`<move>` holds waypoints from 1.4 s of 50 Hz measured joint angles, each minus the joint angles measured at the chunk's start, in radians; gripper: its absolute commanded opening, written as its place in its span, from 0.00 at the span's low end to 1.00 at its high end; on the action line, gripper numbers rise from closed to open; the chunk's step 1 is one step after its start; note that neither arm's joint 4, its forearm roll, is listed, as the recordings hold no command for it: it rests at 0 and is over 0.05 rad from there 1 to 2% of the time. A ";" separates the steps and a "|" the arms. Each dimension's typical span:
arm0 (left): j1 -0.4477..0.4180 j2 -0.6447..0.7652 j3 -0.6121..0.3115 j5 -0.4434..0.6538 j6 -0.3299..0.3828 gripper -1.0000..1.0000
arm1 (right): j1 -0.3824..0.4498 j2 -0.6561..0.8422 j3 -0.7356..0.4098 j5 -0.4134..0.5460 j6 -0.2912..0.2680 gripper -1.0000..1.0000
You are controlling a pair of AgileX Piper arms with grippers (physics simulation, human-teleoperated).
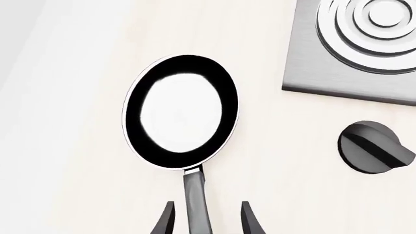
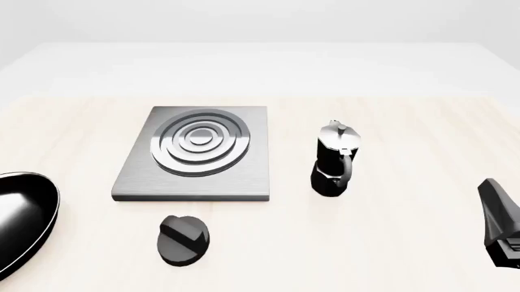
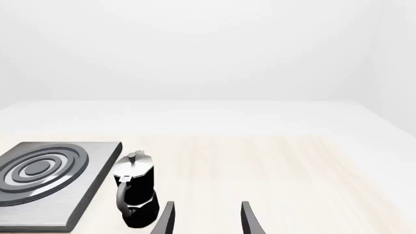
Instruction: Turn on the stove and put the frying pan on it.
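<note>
Frying pan (image 1: pixel 180 111) lies on worktop (image 2: pixel 390 243), well left of stove (image 2: pixel 195 155); knob (image 2: pixel 182 239) just in front of the slab. Left pincer (image 1: pixel 206 219) released, fingers straddling the pan handle (image 1: pixel 196 200), not clamped. Right pincer (image 3: pixel 206 219) released, holding nothing, near moka pot (image 2: pixel 334 159). Advice: descend squarely over the handle, close firmly, lift level. No brands or writing legible.

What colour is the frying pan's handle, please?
Dark grey, on the frying pan's handle; it shows best in the left wrist view.
</note>
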 measured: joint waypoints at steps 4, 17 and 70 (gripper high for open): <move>0.008 0.000 0.002 0.000 -0.002 1.00 | 0.000 0.000 0.000 0.000 0.000 1.00; 0.051 -0.005 0.097 -0.070 -0.014 1.00 | 0.000 0.000 0.000 0.000 0.000 1.00; 0.170 0.111 0.364 -0.394 0.004 1.00 | 0.000 0.000 0.000 0.000 0.000 1.00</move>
